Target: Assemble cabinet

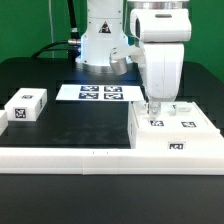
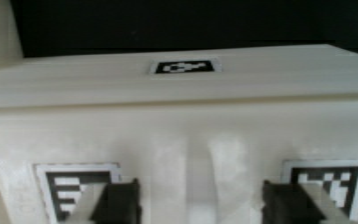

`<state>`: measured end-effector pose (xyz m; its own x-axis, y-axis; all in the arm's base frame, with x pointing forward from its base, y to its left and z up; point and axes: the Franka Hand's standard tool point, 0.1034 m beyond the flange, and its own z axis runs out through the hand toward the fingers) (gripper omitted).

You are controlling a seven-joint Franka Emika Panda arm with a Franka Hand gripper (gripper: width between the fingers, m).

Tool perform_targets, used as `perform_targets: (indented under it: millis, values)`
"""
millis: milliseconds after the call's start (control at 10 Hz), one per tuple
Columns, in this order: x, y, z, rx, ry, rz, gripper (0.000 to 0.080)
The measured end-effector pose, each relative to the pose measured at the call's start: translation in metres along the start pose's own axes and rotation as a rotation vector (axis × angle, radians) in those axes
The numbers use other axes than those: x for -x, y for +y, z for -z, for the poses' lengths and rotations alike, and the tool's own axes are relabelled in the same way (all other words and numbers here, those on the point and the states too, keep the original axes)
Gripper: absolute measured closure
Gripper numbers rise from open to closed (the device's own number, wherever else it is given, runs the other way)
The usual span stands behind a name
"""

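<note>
The cabinet [image 1: 178,137] is a white boxy body at the exterior view's right front, with black-and-white tags on its top and front faces. My gripper [image 1: 154,112] points straight down and its tips are at the cabinet's top, near its left part. In the wrist view the cabinet [image 2: 176,110] fills the picture, with one tag on the far face and a tag beside each finger. My gripper [image 2: 208,205] stands open, its dark fingers [image 2: 119,200] wide apart with a white ridge of the cabinet between them. Whether the fingers touch it I cannot tell.
A small white tagged block [image 1: 25,105] lies at the exterior view's left. The marker board [image 1: 100,93] lies flat at the back, before the arm's base. A long low white rail [image 1: 60,157] runs along the front edge to the cabinet.
</note>
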<state>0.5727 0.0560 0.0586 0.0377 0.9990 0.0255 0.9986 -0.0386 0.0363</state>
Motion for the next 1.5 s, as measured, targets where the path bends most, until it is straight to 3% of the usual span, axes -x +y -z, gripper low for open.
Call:
perform_targets:
  millis: [100, 300, 600, 800, 1000, 1100, 1200, 1300, 1500]
  values:
    - [0.0, 0.0, 0.0, 0.0, 0.0, 0.0, 0.0356]
    - [0.0, 0.0, 0.0, 0.0, 0.0, 0.0, 0.006]
    - [0.0, 0.0, 0.0, 0.0, 0.0, -0.001, 0.0005]
    - [-0.001, -0.01, 0.011, 0.023, -0.001, -0.054, 0.0002]
    - [0.0, -0.022, 0.023, 0.029, -0.008, -0.119, 0.0002]
    - [-0.003, -0.025, 0.03, 0.068, 0.003, -0.156, 0.0002]
    - [-0.007, -0.034, 0.034, 0.079, 0.008, -0.225, 0.0002]
    - [-0.007, -0.039, 0.031, 0.054, 0.0, -0.248, 0.0002]
    - [-0.007, -0.038, 0.03, 0.054, 0.001, -0.267, 0.0002]
